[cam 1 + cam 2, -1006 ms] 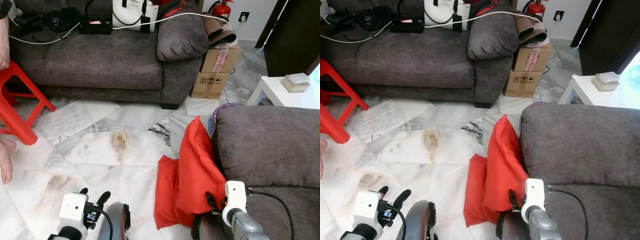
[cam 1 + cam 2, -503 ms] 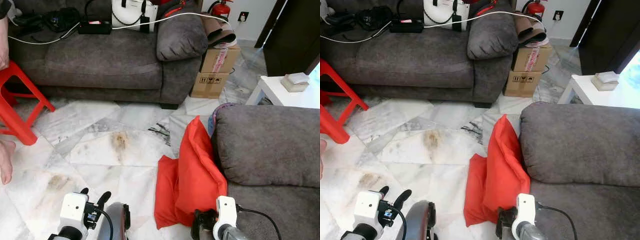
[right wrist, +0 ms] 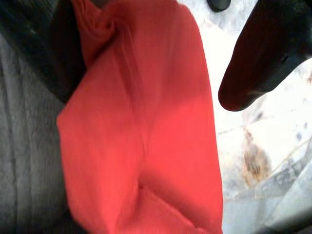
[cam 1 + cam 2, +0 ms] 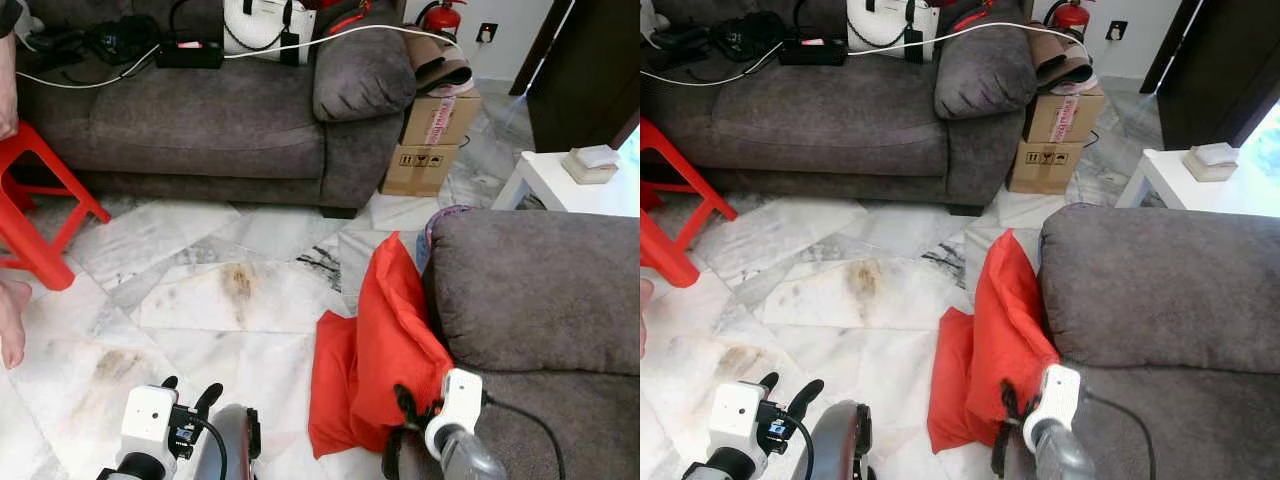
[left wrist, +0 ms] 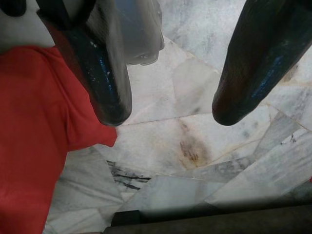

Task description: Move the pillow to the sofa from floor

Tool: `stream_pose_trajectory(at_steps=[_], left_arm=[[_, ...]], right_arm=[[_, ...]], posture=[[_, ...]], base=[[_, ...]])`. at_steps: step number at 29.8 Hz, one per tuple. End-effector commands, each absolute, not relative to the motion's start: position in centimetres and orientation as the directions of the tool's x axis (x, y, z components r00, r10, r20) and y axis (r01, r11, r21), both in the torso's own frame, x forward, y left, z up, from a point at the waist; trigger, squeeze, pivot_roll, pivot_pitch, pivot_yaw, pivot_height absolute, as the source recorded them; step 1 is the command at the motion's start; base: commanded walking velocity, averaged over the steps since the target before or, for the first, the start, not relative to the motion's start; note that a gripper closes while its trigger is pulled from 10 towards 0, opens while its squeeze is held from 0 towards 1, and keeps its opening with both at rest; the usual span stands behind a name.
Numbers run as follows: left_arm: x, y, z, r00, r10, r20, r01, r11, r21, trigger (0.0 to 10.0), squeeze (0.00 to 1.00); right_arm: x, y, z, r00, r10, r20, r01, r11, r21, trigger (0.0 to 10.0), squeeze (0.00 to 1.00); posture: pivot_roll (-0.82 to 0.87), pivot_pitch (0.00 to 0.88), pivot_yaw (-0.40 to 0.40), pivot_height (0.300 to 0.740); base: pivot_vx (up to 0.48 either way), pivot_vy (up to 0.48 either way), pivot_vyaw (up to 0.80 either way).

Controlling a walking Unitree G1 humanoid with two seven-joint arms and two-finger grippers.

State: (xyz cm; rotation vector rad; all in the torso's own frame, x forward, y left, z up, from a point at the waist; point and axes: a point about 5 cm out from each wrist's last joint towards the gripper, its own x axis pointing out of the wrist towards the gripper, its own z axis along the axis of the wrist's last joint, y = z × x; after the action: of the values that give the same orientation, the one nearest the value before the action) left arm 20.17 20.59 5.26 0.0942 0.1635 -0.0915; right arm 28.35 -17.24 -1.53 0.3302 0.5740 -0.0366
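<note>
the near grey sofa (image 4: 540,290) is the landmark: the red pillow (image 4: 385,345) stands on the marble floor (image 4: 200,300) leaning against its arm, and the right gripper (image 4: 405,400) sits against the pillow's lower edge, how far its fingers are parted i cannot tell. the right wrist view adds the pillow's seam up close beside one black finger (image 3: 263,53). the left gripper (image 5: 168,105), left of the sofa, hangs over the floor, fingers spread and empty; box (image 4: 432,140) labels unreadable.

Pillow (image 4: 385,345): red. Sofa (image 4: 540,290) by my right arm: dark grey. Floor (image 4: 200,300): white marble, grey veining, brown stains. My fingers (image 5: 105,73): glossy black. Stool (image 4: 35,210): red. Box (image 4: 435,140): brown cardboard.
</note>
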Motion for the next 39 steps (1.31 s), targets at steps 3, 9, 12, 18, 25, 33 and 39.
stream_pose_trajectory(at_steps=[3,9,12,18,25,33,39], left_arm=[[19.8,20.4,5.0,0.979,-0.087,-0.184,0.105,0.991,0.089,10.0,0.00],[19.8,20.3,4.9,0.978,-0.095,-0.187,0.112,0.990,0.086,10.0,0.00],[19.8,20.3,5.0,0.978,-0.096,-0.187,0.114,0.990,0.087,10.0,0.00],[19.8,20.4,5.0,0.978,-0.094,-0.186,0.113,0.989,0.091,10.0,0.00],[19.8,20.3,5.1,0.978,-0.094,-0.185,0.113,0.990,0.090,10.0,0.00],[19.8,20.4,5.1,0.978,-0.093,-0.184,0.112,0.989,0.092,10.0,0.00],[19.9,20.3,5.1,0.978,-0.097,-0.185,0.115,0.989,0.092,10.0,0.00]], right_arm=[[27.8,-17.2,-2.1,0.831,0.043,-0.554,0.152,0.942,0.300,10.0,0.00],[27.4,-16.6,-2.5,0.824,0.056,-0.563,0.135,0.947,0.291,3.1,0.00],[27.5,-16.2,-2.3,0.833,0.068,-0.549,0.133,0.939,0.317,0.0,0.00],[27.5,-16.1,-2.4,0.832,0.052,-0.553,0.164,0.929,0.333,0.0,0.00],[27.5,-16.2,-2.3,0.837,0.044,-0.545,0.177,0.922,0.345,0.0,0.00],[27.8,-16.2,-2.0,0.851,0.036,-0.524,0.175,0.921,0.348,0.0,0.00],[27.6,-16.2,-2.2,0.844,0.027,-0.536,0.166,0.936,0.309,0.0,0.00]], posture=[[0.26,0.206,-0.024,0.585],[0.26,0.206,-0.023,0.585],[0.26,0.210,-0.019,0.585],[0.26,0.211,-0.020,0.585],[0.27,0.211,-0.020,0.585],[0.27,0.212,-0.019,0.585],[0.26,0.213,-0.017,0.585]], base=[[0.000,0.000,0.00],[0.000,0.000,0.00],[0.000,0.000,0.00],[0.000,0.000,0.00],[0.000,0.000,0.00],[0.000,0.000,0.00],[0.000,0.000,0.00]])
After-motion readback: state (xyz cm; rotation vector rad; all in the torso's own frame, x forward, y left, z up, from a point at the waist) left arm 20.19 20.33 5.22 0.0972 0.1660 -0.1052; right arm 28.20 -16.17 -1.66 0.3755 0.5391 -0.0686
